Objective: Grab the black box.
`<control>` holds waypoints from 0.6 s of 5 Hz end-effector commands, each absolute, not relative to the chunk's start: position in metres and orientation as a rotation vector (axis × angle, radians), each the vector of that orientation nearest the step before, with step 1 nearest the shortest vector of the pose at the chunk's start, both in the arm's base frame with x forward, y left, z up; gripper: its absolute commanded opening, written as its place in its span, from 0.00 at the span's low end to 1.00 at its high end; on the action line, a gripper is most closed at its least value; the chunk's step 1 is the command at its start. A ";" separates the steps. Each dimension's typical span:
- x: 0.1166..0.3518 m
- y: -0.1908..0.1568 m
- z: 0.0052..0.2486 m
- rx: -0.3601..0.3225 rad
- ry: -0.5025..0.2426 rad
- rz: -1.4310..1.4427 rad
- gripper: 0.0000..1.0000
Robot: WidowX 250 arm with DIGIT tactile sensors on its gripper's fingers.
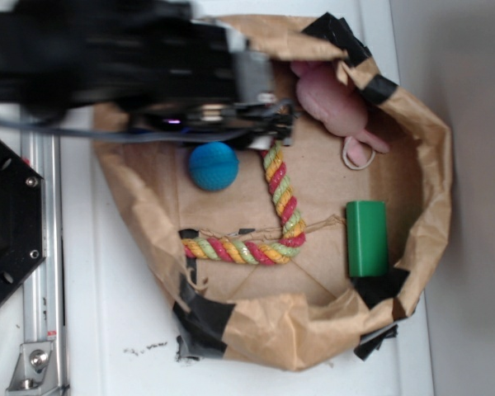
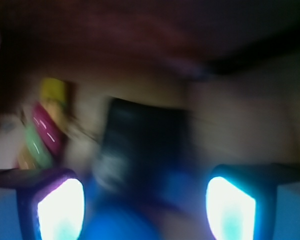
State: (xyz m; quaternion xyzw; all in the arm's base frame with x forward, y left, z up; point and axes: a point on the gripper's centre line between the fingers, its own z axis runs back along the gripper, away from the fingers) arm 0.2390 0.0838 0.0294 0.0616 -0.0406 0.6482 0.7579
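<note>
Gripper (image 2: 145, 200) was spread wide, pads (image 2: 60, 210) glowing either side. Box (image 2: 142, 150) sat dead ahead between them, blurry, rope (image 2: 42, 135) off to its left, ball (image 1: 213, 166) close below. Best bet imo: stay centred, drop straight, squeeze only once pads flank box, keep clear of ball.

The exterior view was evenly and brightly lit, though the arm (image 1: 107, 58) was smeared by blur. The wrist view was dim, heavily blurred, with two glaring fingertips (image 2: 60, 210).

Blurred black box (image 2: 142, 150) lies between the tool's (image 2: 145, 205) spread, glowing fingertips (image 2: 60, 210), beside the rope (image 2: 42, 135).
</note>
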 end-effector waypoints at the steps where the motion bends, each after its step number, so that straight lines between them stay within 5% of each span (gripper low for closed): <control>1: 0.245 0.087 -0.002 0.152 -0.137 1.475 1.00; 3: 0.194 0.076 0.032 0.099 -0.144 1.422 1.00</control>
